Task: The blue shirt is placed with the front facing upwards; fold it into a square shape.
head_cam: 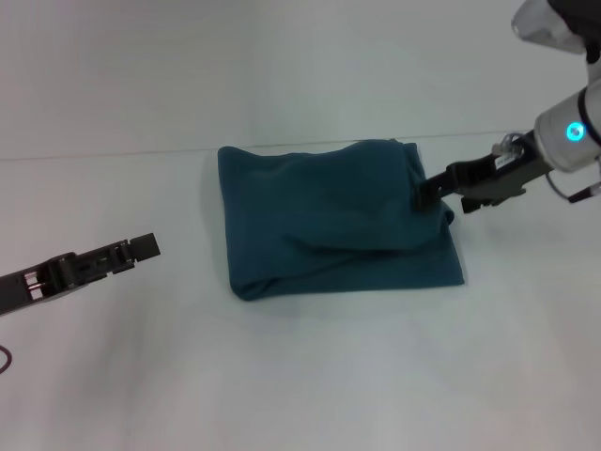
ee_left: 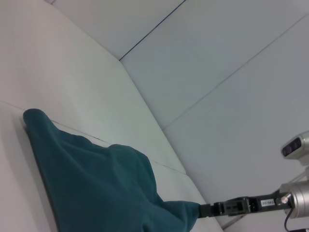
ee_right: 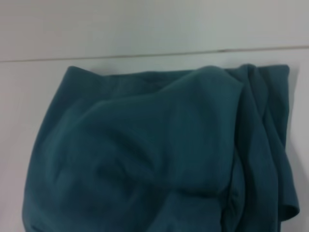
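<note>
Closest to you, the left gripper (head_cam: 141, 247) hangs low over the white table (head_cam: 300, 376), well apart from the cloth, and whether its black fingers are spread or pressed together you can't tell from here. Past it, mid-table, there's the dark teal-blue cotton shirt (head_cam: 333, 218), already folded into a rough, lumpy rectangle with a loose upper layer bulging across the top; no lettering shows. At its right edge, your right gripper (head_cam: 424, 194) is in contact, black fingers open at the fabric, the arm reaching in from the right. Behind everything, the table's far edge meets a plain pale wall (head_cam: 282, 66).
</note>
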You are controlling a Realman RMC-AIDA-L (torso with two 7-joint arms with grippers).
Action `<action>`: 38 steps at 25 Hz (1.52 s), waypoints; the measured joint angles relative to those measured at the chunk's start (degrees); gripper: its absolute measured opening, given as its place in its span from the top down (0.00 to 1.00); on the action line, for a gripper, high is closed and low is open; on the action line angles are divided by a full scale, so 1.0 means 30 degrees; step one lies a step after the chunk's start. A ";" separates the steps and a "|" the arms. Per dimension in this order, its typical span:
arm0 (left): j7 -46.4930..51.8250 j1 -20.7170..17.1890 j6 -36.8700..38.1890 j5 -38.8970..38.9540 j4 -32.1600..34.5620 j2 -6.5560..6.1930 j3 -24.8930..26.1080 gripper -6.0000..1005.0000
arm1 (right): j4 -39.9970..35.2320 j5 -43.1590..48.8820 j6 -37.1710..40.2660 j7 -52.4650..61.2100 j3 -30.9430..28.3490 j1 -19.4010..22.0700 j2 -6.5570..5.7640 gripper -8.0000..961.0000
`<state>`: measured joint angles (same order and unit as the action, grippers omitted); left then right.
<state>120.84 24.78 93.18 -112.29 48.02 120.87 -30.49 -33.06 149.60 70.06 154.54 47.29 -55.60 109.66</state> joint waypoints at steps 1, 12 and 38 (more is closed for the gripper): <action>-0.0002 0.0000 -0.0035 -0.0001 -0.0011 0.0023 0.0006 0.07 | 0.0192 0.0005 -0.0195 -0.0047 0.0019 0.0013 0.0052 0.01; -0.0278 0.0226 -0.0406 0.0019 -0.0680 0.0013 0.0027 0.07 | 0.0378 -0.0134 -0.1331 -0.0185 0.0029 0.0033 0.0678 0.01; -0.0205 0.0615 -0.0938 0.0019 -0.1214 -0.0066 0.0026 0.07 | -0.1066 -0.0628 0.0699 0.0479 -0.0147 0.0384 0.0621 0.84</action>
<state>120.23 26.62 90.36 -112.23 44.38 120.67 -30.41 -36.26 147.71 72.16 155.98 46.85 -54.45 111.52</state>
